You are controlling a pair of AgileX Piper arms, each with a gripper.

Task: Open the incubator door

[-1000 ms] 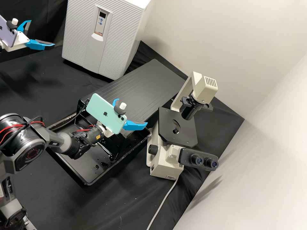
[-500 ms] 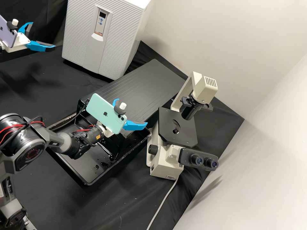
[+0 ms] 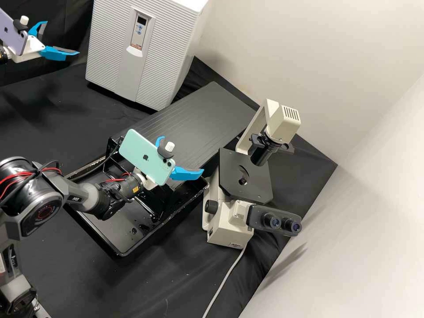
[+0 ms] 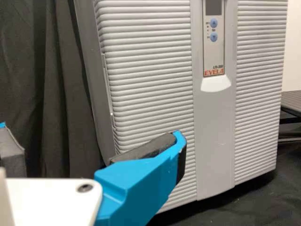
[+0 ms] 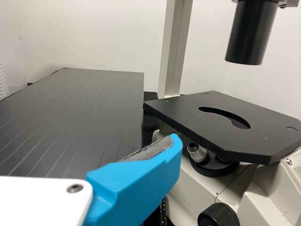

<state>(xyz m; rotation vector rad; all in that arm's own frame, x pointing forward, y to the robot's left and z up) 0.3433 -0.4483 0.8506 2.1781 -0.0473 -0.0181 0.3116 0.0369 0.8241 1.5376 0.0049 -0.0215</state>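
While the incubator (image 3: 181, 48) stood with its door (image 4: 146, 70) shut, the left hand (image 3: 62, 38) hung off to one side of it, spread wide and holding nothing. Well apart from the incubator, out toward the microscope (image 3: 245, 176), the right hand (image 3: 182, 154) was open and empty as well. What worried me was the pale lip (image 4: 216, 84) under the incubator's display, which I took for the pull: it looked shallow, and a fingertip coming in a little high or low could have skated over the ribbed front. Pressing too hard might have shoved the whole incubator back instead. Nor could I tell which edge was hinged; if the door swung toward the left hand, a slow retreat might have jammed it.
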